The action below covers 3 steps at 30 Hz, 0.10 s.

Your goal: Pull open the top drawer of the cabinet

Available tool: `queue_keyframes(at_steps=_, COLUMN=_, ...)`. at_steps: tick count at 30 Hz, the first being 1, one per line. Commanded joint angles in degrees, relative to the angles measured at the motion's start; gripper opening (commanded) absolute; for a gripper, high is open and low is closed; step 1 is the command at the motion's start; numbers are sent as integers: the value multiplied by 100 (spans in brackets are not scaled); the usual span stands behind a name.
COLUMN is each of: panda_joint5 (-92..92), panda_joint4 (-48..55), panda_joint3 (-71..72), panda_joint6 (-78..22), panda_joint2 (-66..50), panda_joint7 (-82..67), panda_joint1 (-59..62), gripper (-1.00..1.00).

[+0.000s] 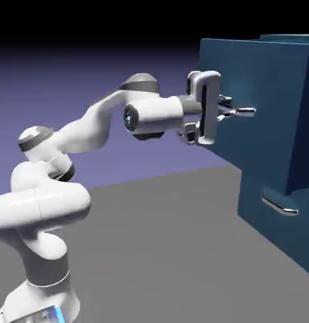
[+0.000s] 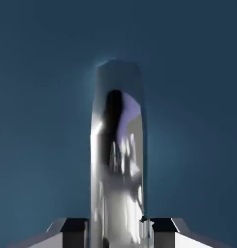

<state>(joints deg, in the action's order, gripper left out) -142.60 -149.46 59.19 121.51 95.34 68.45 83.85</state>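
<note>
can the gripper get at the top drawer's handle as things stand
Likely yes: the gripper is already at the top drawer, its fingertips either side of the silver handle, nothing between.

In the exterior view you have the lower drawer (image 1: 270,230) at about four o'clock, showing you a flat, dark teal-blue front. Its handle (image 1: 280,207), a slim silver bar, runs slantwise across the upper part of that front, its right end sitting lower in the picture. The grey table (image 1: 169,246) fills your view around six o'clock. From nine round to twelve o'clock you see the blue-violet backdrop (image 1: 87,82), darkening to black along the top edge.
</note>
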Motion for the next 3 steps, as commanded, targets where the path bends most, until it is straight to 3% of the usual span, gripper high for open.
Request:
queue_keyframes(at_steps=1, panda_joint5=0, panda_joint4=0, panda_joint3=0, panda_joint6=0, panda_joint2=0, panda_joint7=0, panda_joint1=0, gripper=100)
queue_keyframes(at_steps=3, panda_joint5=273, panda_joint4=-415, panda_joint3=-213, panda_joint6=-59, panda_joint2=156, panda_joint7=31, panda_joint1=-362, gripper=100)
